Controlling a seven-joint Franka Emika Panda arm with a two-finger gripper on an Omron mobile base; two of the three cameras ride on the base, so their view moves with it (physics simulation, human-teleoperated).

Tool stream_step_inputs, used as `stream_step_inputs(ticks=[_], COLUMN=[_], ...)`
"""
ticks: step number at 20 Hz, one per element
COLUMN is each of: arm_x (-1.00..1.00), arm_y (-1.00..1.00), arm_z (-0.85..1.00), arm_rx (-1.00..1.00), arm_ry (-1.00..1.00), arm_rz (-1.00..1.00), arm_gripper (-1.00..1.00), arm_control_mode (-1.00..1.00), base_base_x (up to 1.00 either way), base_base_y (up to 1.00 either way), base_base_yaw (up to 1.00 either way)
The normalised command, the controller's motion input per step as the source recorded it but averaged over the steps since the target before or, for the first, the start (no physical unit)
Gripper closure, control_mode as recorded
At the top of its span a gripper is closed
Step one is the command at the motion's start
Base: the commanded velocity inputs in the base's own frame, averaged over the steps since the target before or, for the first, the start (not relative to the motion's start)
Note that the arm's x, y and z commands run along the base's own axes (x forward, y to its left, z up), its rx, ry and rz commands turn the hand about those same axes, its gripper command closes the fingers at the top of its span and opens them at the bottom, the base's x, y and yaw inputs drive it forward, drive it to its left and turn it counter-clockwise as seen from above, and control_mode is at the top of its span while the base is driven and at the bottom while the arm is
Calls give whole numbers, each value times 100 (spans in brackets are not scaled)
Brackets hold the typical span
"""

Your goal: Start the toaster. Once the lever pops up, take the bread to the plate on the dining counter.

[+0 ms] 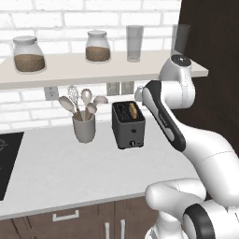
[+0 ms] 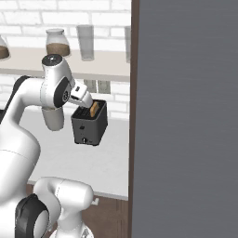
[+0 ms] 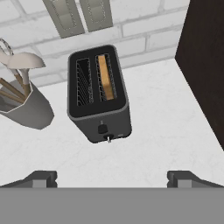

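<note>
The dark grey toaster [image 1: 128,126] [image 2: 89,124] [image 3: 98,100] stands on the light grey worktop against the white brick wall. The bread [image 1: 133,110] [image 2: 94,109] [image 3: 105,77] sits upright in its right slot, golden crust showing; the left slot is empty. A small knob and a lever [image 3: 109,138] show low on the narrow front face. My gripper [image 3: 113,179] hovers above and in front of the toaster, open, with nothing between its fingers. The plate and the dining counter are out of view.
A grey utensil holder [image 1: 84,127] [image 3: 26,107] with spoons and a whisk stands left of the toaster. A shelf [image 1: 56,70] with jars and glasses runs above. A dark tall panel [image 2: 186,116] [image 3: 205,65] walls off the right. A black cooktop [image 1: 7,158] lies far left.
</note>
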Motion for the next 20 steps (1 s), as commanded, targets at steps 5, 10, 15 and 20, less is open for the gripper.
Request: stream_step_inputs(ticks=[5,10,15,20], arm_x=[0,0,0,0], arm_y=[0,0,0,0], arm_z=[0,0,0,0], arm_rx=[0,0,0,0], arm_ry=[0,0,0,0], arm_rz=[0,0,0,0], arm_gripper=[-100,-100,-100,-100], arm_control_mode=[-100,-100,-100,-100], base_base_x=[0,0,0,0], base_base_y=[0,0,0,0], base_base_yaw=[0,0,0,0])
